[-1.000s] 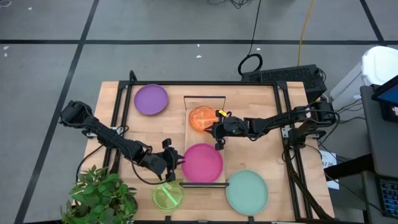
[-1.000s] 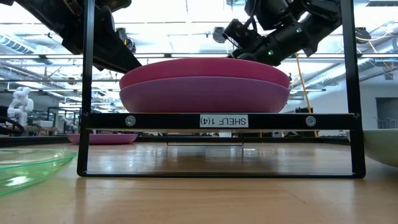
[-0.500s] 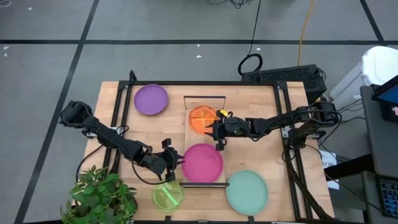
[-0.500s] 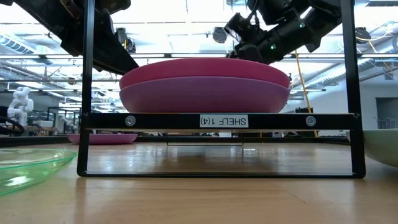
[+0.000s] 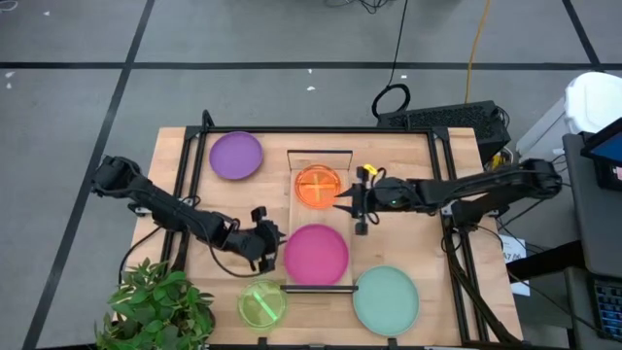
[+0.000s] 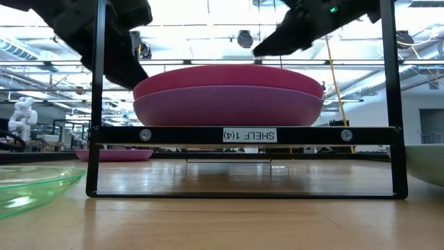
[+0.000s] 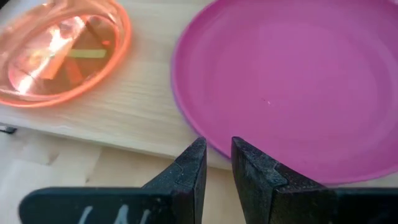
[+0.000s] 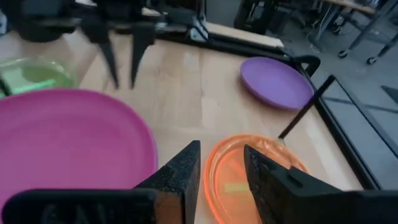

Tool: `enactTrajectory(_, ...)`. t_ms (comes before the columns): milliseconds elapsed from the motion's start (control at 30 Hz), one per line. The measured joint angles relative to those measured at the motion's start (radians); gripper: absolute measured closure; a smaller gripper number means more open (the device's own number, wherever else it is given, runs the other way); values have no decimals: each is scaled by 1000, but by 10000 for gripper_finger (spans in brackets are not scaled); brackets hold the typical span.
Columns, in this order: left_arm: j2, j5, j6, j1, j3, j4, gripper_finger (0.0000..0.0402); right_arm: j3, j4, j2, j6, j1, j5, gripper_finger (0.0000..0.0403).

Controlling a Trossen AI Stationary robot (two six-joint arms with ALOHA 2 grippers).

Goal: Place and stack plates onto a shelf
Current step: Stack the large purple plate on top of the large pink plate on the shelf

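From above, five plates show. Two small translucent ones: an orange plate (image 5: 317, 186) and a neon green plate (image 5: 262, 304). Three larger ones: a magenta plate (image 5: 316, 254), a purple plate (image 5: 236, 156) and a pale teal plate (image 5: 386, 298). The low view shows the magenta plate resting on a second, purplish plate (image 6: 229, 107), so six are countable.

The shelf (image 5: 321, 157) is one narrow light-wood board, its long axis running from the table's far side to its near side, at mid-table. The orange plate lies flat on its far half; the magenta stack lies on its near half. The purple plate sits far-left on the table (image 5: 408, 160), the green near-left, the teal near-right.

The left gripper (image 5: 273, 243) hovers just left of the magenta plate's rim, fingers a narrow gap apart, empty. The right gripper (image 5: 355, 202) hangs just right of the orange plate, fingers parted, holding nothing.
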Motion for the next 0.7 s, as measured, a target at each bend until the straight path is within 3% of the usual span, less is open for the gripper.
enactTrajectory(333, -185, 11, 42, 153, 0, -151, 321, 0, -195, -185, 86, 21, 0, 298)
enactTrajectory(700, -202, 39, 106, 378, 0, -243, 321, 0, -306, -257, 180, 21, 0, 298)
